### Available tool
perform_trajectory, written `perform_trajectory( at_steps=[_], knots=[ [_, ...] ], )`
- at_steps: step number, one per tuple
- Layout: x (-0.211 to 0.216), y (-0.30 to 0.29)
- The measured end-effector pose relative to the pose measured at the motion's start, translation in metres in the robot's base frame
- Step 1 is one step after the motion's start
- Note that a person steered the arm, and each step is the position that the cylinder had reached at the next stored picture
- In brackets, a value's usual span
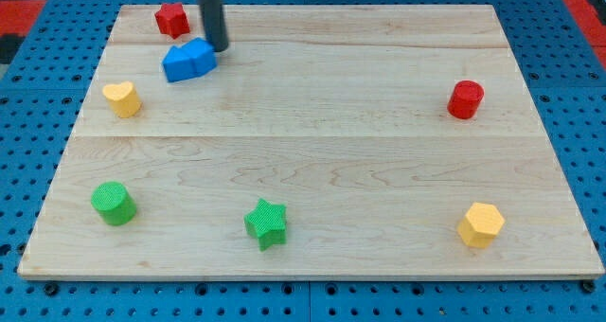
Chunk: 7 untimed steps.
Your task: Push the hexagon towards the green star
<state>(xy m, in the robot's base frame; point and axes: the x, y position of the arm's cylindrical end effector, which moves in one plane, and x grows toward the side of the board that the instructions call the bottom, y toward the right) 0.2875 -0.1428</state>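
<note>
The yellow hexagon (481, 224) lies near the view's bottom right corner of the wooden board (312, 133). The green star (266, 223) lies at the bottom centre, well to the hexagon's left. My tip (219, 48) rests at the view's top left, touching or almost touching the upper right edge of a blue block (188, 60). The tip is far from both the hexagon and the green star.
A red star-like block (171, 19) sits at the top left. A yellow heart (122, 98) lies at the left. A green cylinder (114, 203) lies at the bottom left. A red cylinder (465, 98) stands at the right.
</note>
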Motion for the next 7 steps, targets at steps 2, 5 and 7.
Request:
perform_trajectory(
  at_steps=[2,5,7],
  knots=[
    [0.057,-0.045],
    [0.161,0.217],
    [0.239,0.354]
  ],
)
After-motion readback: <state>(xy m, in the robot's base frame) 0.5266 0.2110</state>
